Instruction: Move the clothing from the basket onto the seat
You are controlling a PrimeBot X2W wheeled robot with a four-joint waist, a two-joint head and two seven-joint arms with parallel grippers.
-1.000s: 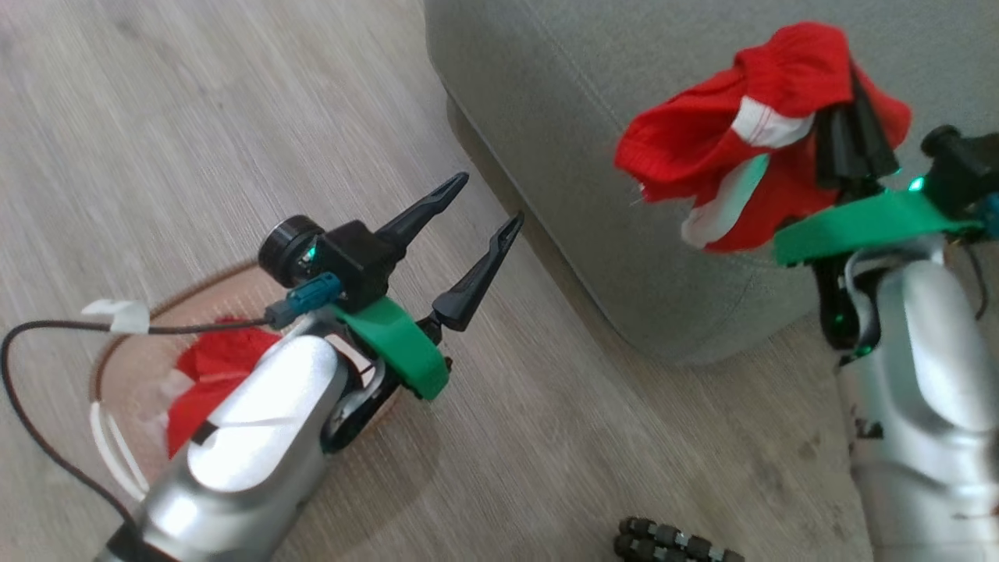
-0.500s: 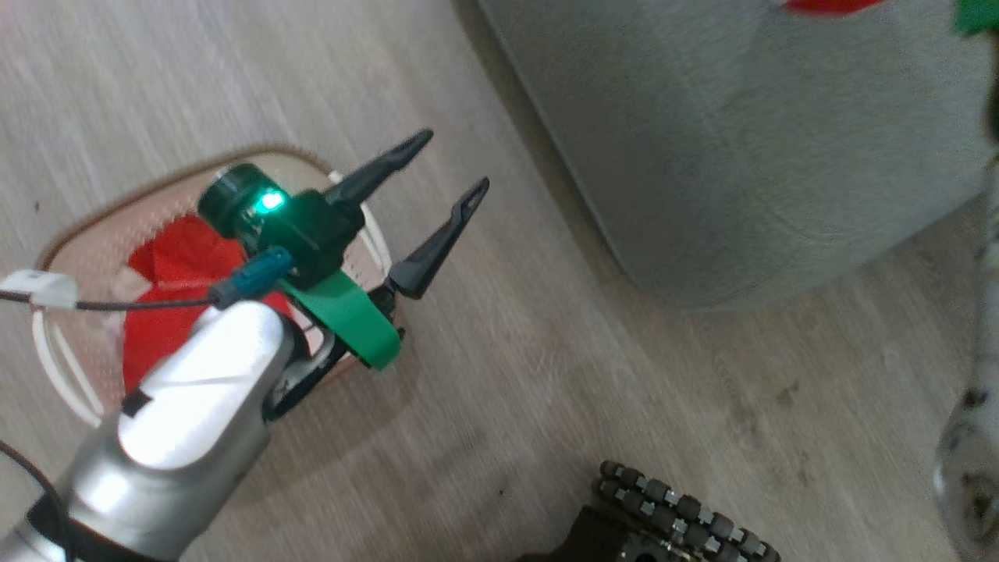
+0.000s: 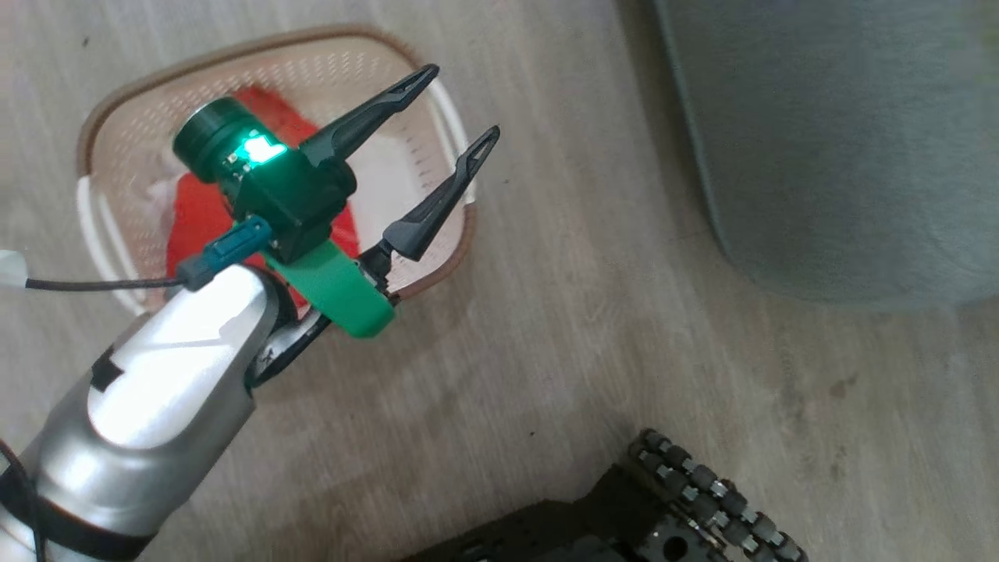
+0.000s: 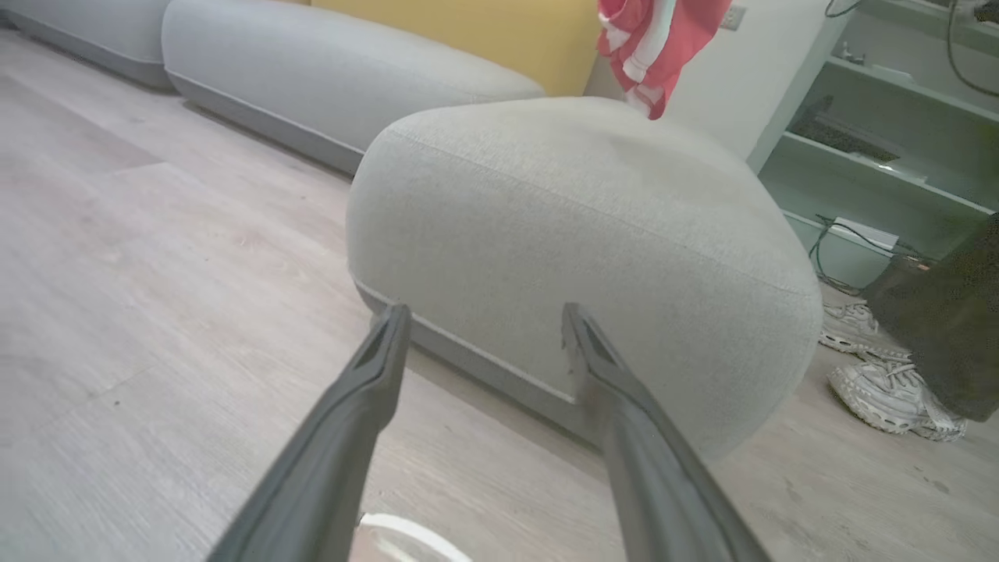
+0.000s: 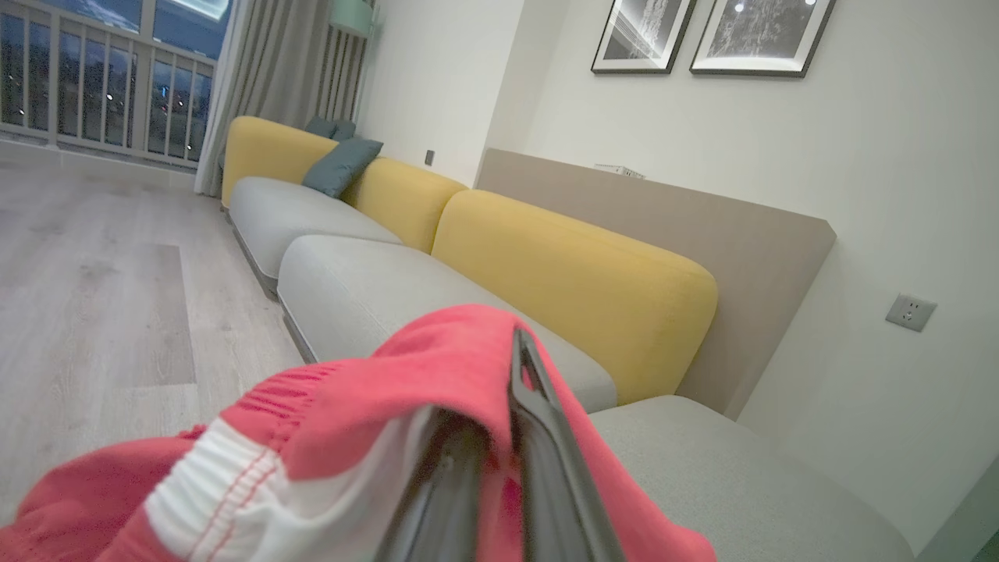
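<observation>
As head camera has swung from seat to basket, shift is view change, not object motion. Left gripper [image 3: 463, 101] spread wide, empty, above cream perforated plastic basket [image 3: 257, 37]; remaining red fabric clothing [image 3: 195, 222] inside. Right gripper [image 5: 511, 347] clamps red white-trimmed garment [image 5: 351, 390] aloft by large grey upholstered seat [image 4: 585, 218]; release judged pending.

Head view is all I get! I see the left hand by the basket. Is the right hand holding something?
Observer: Yes. The right hand is shut on a bright red soft garment with white trim.
Operator: Is it on the seat yet?
Observer: It hangs over the large grey upholstered seat, near its far edge. I can't tell if it touches.
Operator: Anything beside the seat?
Observer: White sneakers on the pale wood-look floor.
</observation>
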